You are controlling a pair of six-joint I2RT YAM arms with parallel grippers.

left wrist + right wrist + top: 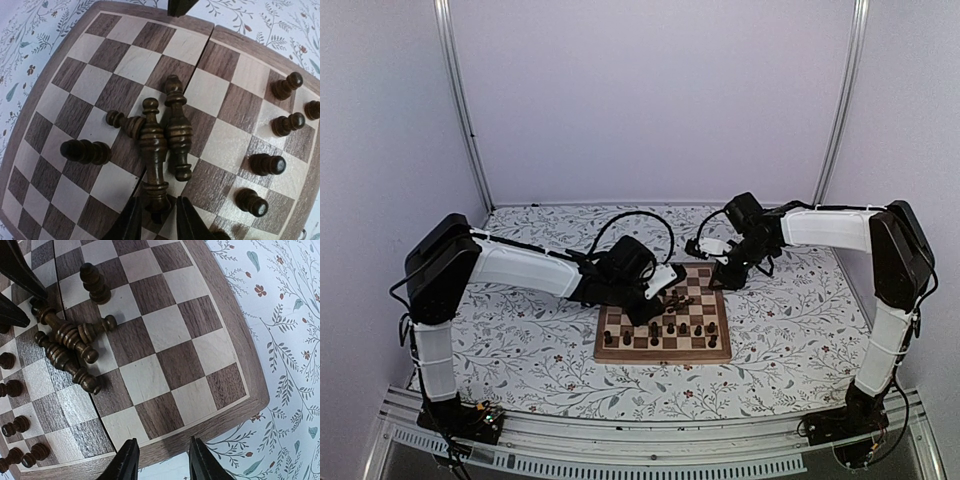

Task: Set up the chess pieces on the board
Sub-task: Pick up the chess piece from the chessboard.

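Note:
The board (pixel 660 357) lies on the floral table between both arms. Several dark chess pieces (pixel 665 330) stand along its near rows. A few more lie toppled in a heap (pixel 678 298) near the middle. In the left wrist view, my left gripper (pixel 156 220) straddles the head of a tall lying piece (pixel 153 145), with a slim gap still showing beside that head. A second tall piece (pixel 177 132) lies against it. My right gripper (pixel 162 460) hangs open over the board's far right corner (pixel 235 405), nothing between its fingers.
Standing pawns (pixel 267 164) line the right side of the left wrist view. Another lying piece (pixel 85 151) rests to the left of the heap. A single piece (pixel 95 284) stands apart near the left arm's dark fingers (pixel 15 270). Floral tablecloth (pixel 530 370) surrounds the board.

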